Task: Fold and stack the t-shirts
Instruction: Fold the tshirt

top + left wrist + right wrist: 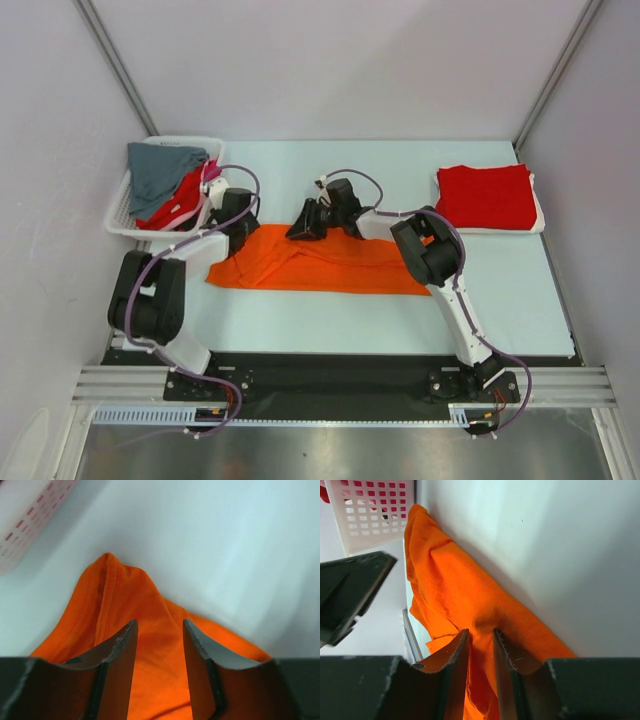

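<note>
A bright orange t-shirt (320, 265) lies as a long folded strip across the middle of the table. My right gripper (302, 228) is at its far edge and is part open, with orange cloth (481, 630) between its fingers. My left gripper (243, 232) is at the strip's far left end, its fingers (122, 645) open, with orange cloth (150, 610) showing between them. A red t-shirt (485, 195) lies folded at the far right. Grey (160, 170), red (180, 205) and pink tees sit in the basket.
The white mesh basket (120, 215) stands at the far left, close to my left gripper; it also shows in the right wrist view (375, 510). The folded red tee rests on a white sheet (540, 220). Walls close in on three sides.
</note>
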Robot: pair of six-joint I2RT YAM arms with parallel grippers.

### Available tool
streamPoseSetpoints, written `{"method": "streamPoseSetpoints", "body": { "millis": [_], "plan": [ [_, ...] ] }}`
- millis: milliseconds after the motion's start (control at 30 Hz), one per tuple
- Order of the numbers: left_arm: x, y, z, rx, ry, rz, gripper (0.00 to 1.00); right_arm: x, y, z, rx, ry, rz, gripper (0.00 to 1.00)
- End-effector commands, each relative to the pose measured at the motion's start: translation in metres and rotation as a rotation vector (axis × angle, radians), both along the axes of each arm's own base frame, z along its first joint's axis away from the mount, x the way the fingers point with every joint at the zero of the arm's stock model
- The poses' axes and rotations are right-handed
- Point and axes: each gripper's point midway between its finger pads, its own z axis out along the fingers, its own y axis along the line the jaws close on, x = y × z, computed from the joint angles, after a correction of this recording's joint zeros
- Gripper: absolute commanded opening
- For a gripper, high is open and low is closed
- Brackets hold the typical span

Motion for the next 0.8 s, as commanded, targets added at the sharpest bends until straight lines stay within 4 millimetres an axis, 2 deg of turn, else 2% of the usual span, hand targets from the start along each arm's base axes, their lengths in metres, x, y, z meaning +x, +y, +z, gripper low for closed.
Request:
{"method": "streamPoseSetpoints", "body": {
  "millis": [0, 100, 200, 400, 467, 567, 700, 767],
  "plan": [
    [0.016, 0.007, -0.007, 0.023, 0.034, 0.049, 0.46, 0.008, -0.009, 0.013, -0.007, -0.041, -0.024, 0.31],
    [0.021, 0.006, -0.028, 0.021, 0.107, 0.064, 0.36, 0.009, -0.012, 0.012, -0.006, -0.036, -0.031, 0.31],
    [0.006, 0.023, -0.046, 0.018, 0.212, 0.176, 0.31, 0.009, -0.015, 0.009, -0.015, -0.031, -0.04, 0.3],
    [-0.009, 0.05, -0.049, -0.058, 0.238, 0.338, 0.32, 0.008, -0.015, 0.01, -0.004, -0.031, -0.037, 0.3],
    [-0.014, 0.06, -0.049, -0.035, 0.259, 0.385, 0.34, 0.007, -0.014, 0.014, -0.001, -0.04, -0.03, 0.31],
    [-0.01, 0.063, -0.052, -0.053, 0.272, 0.395, 0.35, 0.006, -0.014, 0.022, -0.002, -0.07, -0.014, 0.33],
    [0.013, 0.051, -0.045, -0.054, 0.238, 0.327, 0.36, -0.001, -0.01, 0.036, 0.016, -0.109, 0.031, 0.35],
    [0.019, 0.049, -0.044, -0.03, 0.231, 0.304, 0.38, -0.006, -0.007, 0.042, 0.038, -0.12, 0.059, 0.35]
  ]
}}
